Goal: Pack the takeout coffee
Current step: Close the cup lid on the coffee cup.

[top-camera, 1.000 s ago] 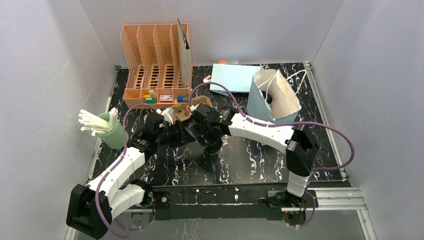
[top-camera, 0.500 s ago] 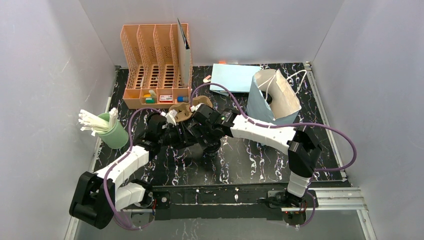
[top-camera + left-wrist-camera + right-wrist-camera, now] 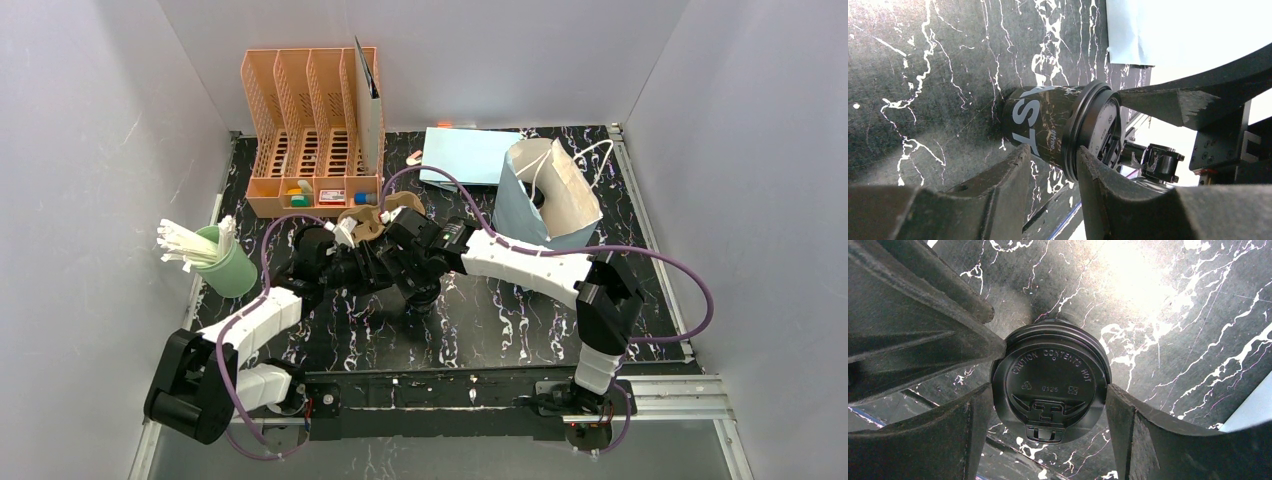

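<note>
One takeout coffee cup, dark with white lettering and a black lid, stands on the black marbled table. Seen from above in the right wrist view, its lid sits between my right gripper's fingers, which press on both sides of it. My right gripper hangs right over the cup. My left gripper comes in from the left at cup height. In the left wrist view its narrow-set fingertips stand at the cup's side, one touching the lid rim, with nothing clamped between them.
A brown pulp carrier lies just behind the grippers. A light-blue paper bag stands open at the back right, with a flat blue sheet behind it. An orange organiser is at the back left, a green cup of white sticks at the left.
My left arm has reached further right, up to the cup, and its jaws have narrowed. The right gripper and the cup have stayed in place.
</note>
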